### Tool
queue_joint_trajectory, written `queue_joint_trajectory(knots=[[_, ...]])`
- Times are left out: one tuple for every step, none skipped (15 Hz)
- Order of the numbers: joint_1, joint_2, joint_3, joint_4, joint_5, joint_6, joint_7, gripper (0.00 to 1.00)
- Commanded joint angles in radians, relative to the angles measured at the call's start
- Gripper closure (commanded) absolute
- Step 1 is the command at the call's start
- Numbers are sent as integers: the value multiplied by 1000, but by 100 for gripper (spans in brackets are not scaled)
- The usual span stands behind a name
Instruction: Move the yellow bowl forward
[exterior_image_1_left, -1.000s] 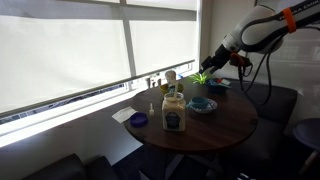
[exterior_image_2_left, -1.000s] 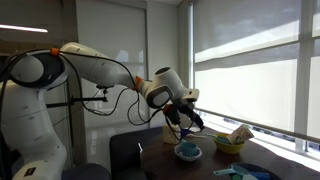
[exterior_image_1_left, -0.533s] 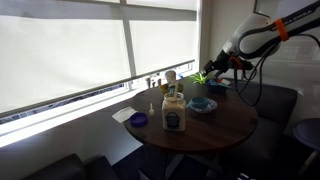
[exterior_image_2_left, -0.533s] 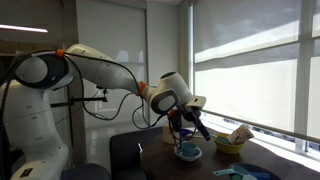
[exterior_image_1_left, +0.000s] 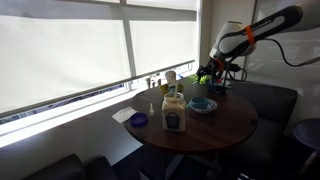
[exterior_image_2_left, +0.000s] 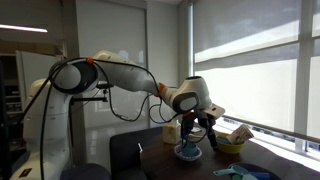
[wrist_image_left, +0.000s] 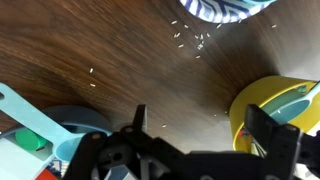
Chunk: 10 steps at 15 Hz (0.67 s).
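Well, the biggest thing was the window (exterior_image_1_left: 70, 55) with its pale blinds, which filled the wall behind everything in an exterior view. Next came the round table (exterior_image_1_left: 215, 132) made of dark wood. The robot arm (exterior_image_2_left: 120, 75) was white and big, and it stretched over the table and bent down at its end. A pale jar (exterior_image_1_left: 174, 113) stood up straight near the middle of the table. Close to the jar, a light blue dish (exterior_image_1_left: 200, 103) sat on a plate (exterior_image_1_left: 211, 108). The yellow bowl (exterior_image_2_left: 231, 145) sat on the table on the side by the window, near the light blue dish but not touching it. In the wrist view the yellow bowl (wrist_image_left: 285, 110) was at the right edge, with dark wood to the left of it. A flat purple-blue lid (exterior_image_1_left: 139, 120) sat on the other side of the jar, well apart from the yellow bowl. The gripper (exterior_image_2_left: 205, 138) hung low over the table, between the dark blue bowl and the yellow bowl. Its two dark fingers (wrist_image_left: 138, 122) were spread wide and held nothing. One finger was in front of the rim of the yellow bowl in the wrist view, but I could not tell if it touched the bowl.
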Motion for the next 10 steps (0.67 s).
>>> queue_joint_trajectory(knots=[[22,63,-5,169,2,-118,32,0],[18,34,-13,91,-3,-73,20,0],[19,39,-13,109,-3,-79,20,0],[19,39,-13,107,-3,-79,19,0],[19,39,-14,103,-3,-79,19,0],[18,39,-16,99,-3,-78,18,0],[18,40,-16,98,-3,-78,18,0],[18,40,-16,98,-3,-78,18,0],[11,50,-14,118,29,-117,10,0],[9,66,-20,145,17,-176,19,0]])
